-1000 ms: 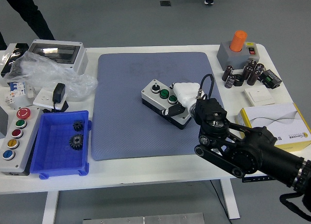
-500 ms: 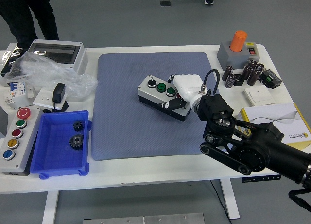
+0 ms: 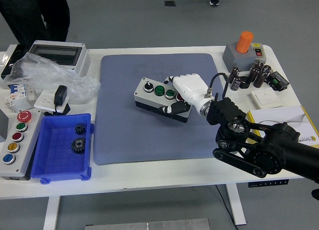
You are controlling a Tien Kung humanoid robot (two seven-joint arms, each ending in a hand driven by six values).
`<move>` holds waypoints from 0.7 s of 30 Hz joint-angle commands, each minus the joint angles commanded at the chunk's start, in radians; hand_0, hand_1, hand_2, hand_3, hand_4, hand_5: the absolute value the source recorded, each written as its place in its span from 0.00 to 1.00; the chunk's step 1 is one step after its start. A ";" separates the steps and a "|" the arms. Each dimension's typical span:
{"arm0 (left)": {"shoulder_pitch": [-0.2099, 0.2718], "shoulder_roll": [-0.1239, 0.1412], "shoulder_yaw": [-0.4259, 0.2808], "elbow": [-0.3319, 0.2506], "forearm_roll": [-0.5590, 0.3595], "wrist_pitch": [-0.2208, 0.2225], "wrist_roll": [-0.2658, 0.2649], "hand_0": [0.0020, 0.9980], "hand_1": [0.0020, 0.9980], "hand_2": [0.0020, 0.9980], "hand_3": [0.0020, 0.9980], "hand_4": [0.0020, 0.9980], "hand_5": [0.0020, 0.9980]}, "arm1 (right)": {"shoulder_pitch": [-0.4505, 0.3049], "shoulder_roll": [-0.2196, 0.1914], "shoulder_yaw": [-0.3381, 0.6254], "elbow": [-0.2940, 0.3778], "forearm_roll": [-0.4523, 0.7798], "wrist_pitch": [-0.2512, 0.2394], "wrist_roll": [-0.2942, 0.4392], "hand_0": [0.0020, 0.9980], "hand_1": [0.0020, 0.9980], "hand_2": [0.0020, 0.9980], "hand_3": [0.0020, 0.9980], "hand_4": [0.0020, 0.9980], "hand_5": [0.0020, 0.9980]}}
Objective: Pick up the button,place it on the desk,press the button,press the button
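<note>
1. Head view shows the grey rectangular button box point(image 3: 160, 99) with a black selector knob and two green push buttons on its top, held up near the middle of the frame above the blue-grey textured mat point(image 3: 124, 125), its long side running from upper left to lower right.
2. The right hand point(image 3: 185, 90), white-shelled with five fingers, lies over the box's right end; its fingers curl over the top while a dark thumb point(image 3: 174, 108) presses the near side wall, so the hand is closed on the box.
3. The black right arm point(image 3: 259, 147) enters from the lower right corner and slants up and left to the wrist just right of the box.
4. The mat covers the centre of the white table point(image 3: 164, 177).
5. At lower left sits a blue plastic bin point(image 3: 52, 171) holding two small dark gears point(image 3: 78, 137).
6. Left of the bin lies a grey control panel with coloured buttons point(image 3: 15, 142).
7. At upper right stands a grey block with an orange cylinder point(image 3: 243, 50).
</note>
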 joint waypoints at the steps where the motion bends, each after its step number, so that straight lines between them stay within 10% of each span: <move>1: 0.000 0.000 0.001 0.000 0.000 0.000 0.000 0.67 0.69 0.70 0.82 0.91 0.49 | 0.005 -0.006 -0.013 0.000 0.012 -0.010 0.021 0.36 0.45 0.42 0.39 0.59 0.00; 21: -0.007 0.000 0.006 0.000 -0.002 0.000 -0.001 0.66 0.69 0.70 0.82 0.91 0.49 | 0.097 -0.038 -0.138 -0.097 0.073 -0.084 0.409 0.51 0.49 0.42 0.39 0.53 0.00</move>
